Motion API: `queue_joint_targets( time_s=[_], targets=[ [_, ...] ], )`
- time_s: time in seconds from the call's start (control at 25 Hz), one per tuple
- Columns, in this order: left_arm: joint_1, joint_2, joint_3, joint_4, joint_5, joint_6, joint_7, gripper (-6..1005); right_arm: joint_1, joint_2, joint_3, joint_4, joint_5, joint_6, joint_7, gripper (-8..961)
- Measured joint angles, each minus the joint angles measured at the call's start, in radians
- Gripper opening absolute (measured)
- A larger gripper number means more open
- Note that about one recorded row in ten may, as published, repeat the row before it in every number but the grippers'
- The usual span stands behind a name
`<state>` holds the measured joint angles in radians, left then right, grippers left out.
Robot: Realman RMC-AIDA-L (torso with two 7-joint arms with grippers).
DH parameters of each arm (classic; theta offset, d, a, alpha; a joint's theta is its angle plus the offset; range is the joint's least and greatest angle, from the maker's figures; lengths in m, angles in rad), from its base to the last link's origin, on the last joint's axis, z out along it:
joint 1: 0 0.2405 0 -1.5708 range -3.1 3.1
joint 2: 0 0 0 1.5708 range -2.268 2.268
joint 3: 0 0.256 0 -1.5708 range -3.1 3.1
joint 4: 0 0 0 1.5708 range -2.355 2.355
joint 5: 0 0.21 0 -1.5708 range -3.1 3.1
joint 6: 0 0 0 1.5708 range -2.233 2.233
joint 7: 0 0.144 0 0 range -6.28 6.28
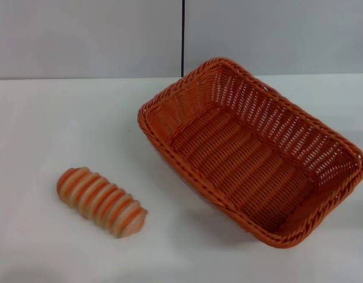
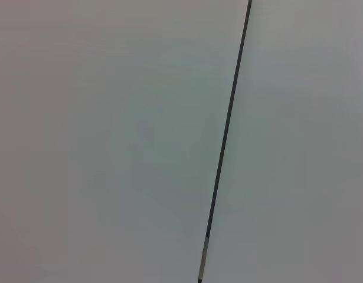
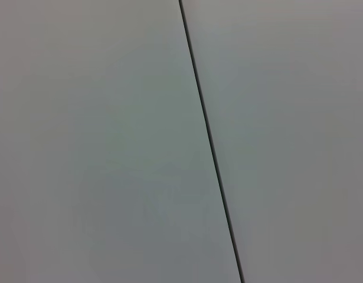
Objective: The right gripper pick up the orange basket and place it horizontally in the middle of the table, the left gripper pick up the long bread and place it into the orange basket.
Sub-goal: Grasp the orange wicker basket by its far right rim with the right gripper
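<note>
The orange basket [image 1: 252, 147] stands on the white table [image 1: 39, 124] at the right, turned at a slant so one corner points toward the back wall and its far right corner nears the view's edge. Its inside holds nothing. The long bread [image 1: 101, 201], ribbed in orange and cream, lies on the table at the front left, well apart from the basket. Neither gripper appears in the head view. Both wrist views show only a grey wall with a thin dark seam [image 2: 225, 141] [image 3: 209, 141].
A grey wall rises behind the table, split by a dark vertical seam [image 1: 183, 35]. Bare white tabletop lies between the bread and the basket and along the front edge.
</note>
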<state>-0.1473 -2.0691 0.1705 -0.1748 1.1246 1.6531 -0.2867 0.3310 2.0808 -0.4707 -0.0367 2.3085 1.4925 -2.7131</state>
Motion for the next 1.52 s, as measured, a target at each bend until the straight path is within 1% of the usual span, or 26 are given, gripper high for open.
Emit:
queue_joint_targets(
  time_s=[0.56, 0.68, 0.72, 0.8, 0.92, 1.08, 1.12, 1.16, 1.2, 1.24, 1.28, 1.32, 1.36, 1.44, 1.48, 1.52],
  targets=[
    [-0.023, 0.001, -0.007, 0.019, -0.006, -0.041, 0.001, 825, 0.01, 0.0, -0.013, 0.022, -0.001, 0.007, 0.004, 648],
    [-0.027, 0.001, -0.009, 0.027, -0.008, -0.049, 0.001, 824, 0.007, -0.004, -0.039, 0.007, -0.019, 0.022, 0.013, 647],
    [-0.032, 0.001, -0.011, 0.031, -0.008, -0.064, 0.001, 823, 0.0, -0.006, -0.057, -0.034, -0.057, 0.023, 0.053, 647],
    [-0.035, 0.001, -0.012, 0.031, -0.008, -0.072, 0.001, 822, -0.003, -0.007, -0.065, -0.055, -0.076, 0.021, 0.077, 647],
    [-0.05, 0.001, -0.018, 0.034, -0.008, -0.112, 0.0, 821, -0.01, -0.007, -0.079, -0.129, -0.177, -0.005, 0.19, 647],
    [-0.061, 0.001, -0.021, 0.035, -0.008, -0.124, 0.001, 819, -0.008, -0.006, -0.08, -0.218, -0.316, -0.034, 0.343, 646],
    [-0.064, 0.001, -0.022, 0.036, -0.008, -0.125, 0.001, 818, -0.002, -0.008, -0.08, -0.267, -0.382, -0.055, 0.452, 646],
    [-0.066, 0.001, -0.022, 0.039, -0.008, -0.126, 0.001, 818, -0.002, -0.008, -0.08, -0.267, -0.382, -0.055, 0.452, 646],
    [-0.068, 0.001, -0.022, 0.042, -0.008, -0.127, 0.001, 817, 0.005, -0.008, -0.08, -0.337, -0.464, -0.087, 0.573, 646],
    [-0.069, 0.001, -0.022, 0.045, -0.008, -0.127, 0.001, 817, 0.005, -0.008, -0.08, -0.337, -0.464, -0.087, 0.573, 646],
    [-0.07, 0.001, -0.022, 0.046, -0.008, -0.127, 0.001, 816, 0.01, -0.007, -0.08, -0.372, -0.507, -0.098, 0.631, 646],
    [-0.071, 0.001, -0.022, 0.047, -0.008, -0.128, 0.001, 816, 0.02, -0.005, -0.08, -0.431, -0.587, -0.115, 0.738, 646],
    [-0.071, 0.001, -0.022, 0.047, -0.008, -0.128, 0.001, 815, 0.02, -0.005, -0.08, -0.431, -0.587, -0.115, 0.738, 645],
    [-0.072, 0.001, -0.022, 0.047, -0.008, -0.131, 0.001, 814, 0.029, -0.006, -0.085, -0.488, -0.651, -0.137, 0.848, 645],
    [-0.072, 0.001, -0.022, 0.048, -0.008, -0.133, 0.001, 814, 0.032, -0.007, -0.096, -0.525, -0.689, -0.154, 0.919, 645],
    [-0.073, 0.001, -0.022, 0.048, -0.008, -0.142, 0.001, 813, 0.037, -0.007, -0.131, -0.611, -0.771, -0.185, 1.071, 645]
  ],
)
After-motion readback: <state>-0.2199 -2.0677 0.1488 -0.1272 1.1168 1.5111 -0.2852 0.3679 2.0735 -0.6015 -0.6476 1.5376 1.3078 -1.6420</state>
